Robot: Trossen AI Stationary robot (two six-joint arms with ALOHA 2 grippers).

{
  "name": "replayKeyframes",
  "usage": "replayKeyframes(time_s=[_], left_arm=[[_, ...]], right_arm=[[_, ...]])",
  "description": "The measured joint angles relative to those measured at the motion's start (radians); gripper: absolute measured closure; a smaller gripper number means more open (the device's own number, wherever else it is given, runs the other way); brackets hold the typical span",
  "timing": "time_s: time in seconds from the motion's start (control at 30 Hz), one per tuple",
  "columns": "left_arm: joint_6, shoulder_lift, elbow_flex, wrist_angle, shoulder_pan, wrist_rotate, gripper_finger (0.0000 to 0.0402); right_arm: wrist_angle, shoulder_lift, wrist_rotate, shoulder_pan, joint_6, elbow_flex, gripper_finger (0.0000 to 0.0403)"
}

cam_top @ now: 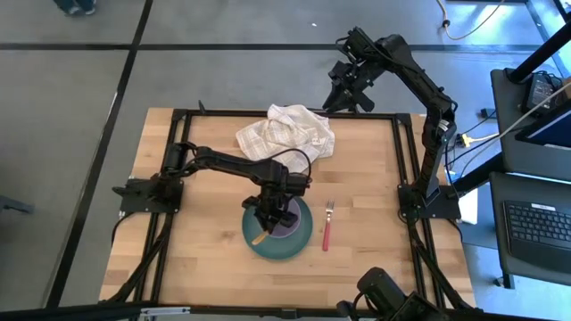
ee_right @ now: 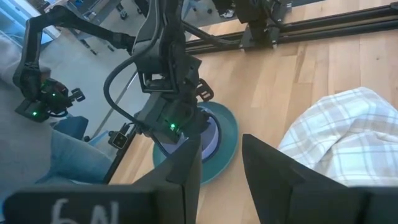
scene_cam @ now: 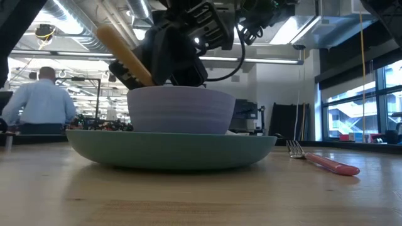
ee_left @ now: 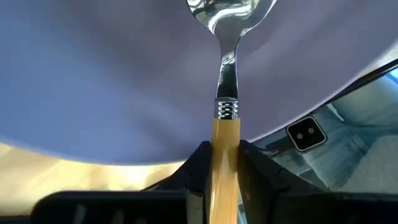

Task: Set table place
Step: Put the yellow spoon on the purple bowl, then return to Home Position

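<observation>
Left gripper is closed on the spoon at its yellow handle, tip in the bowl on the plate, near the table front edge; spoon is stiff, light, probably slippery w/ smooth handle, so hold mid-handle

A crumpled white cloth with thin grey checks lies just above the centre of the high view, bunched into loose folds. At the right edge of that view a black keyboard sits on a dark side stand. In the low view a person in a light blue shirt appears at the far left, back turned.
</observation>
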Motion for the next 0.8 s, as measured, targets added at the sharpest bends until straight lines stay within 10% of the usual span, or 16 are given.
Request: replayKeyframes(time_s=[0.8], left_arm=[[-0.012, 0.000, 0.000, 0.082, 0.033, -0.087, 0.0305]], right_arm=[[0.000, 0.000, 0.000, 0.000, -0.007, 0.000, 0.0286]])
